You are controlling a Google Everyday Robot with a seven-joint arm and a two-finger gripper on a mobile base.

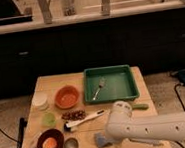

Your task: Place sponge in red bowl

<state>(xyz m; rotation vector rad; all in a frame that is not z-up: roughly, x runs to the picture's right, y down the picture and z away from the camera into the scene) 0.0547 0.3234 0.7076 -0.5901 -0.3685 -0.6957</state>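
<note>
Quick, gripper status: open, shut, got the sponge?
gripper: cannot be told. It sits low at the front of the table, beside the sponge, mostly hidden under the arm.

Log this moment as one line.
gripper: low, near edge of table, beside sponge | sponge: on table | red bowl: left of green tray, no sponge inside | placement: not yet done
</note>
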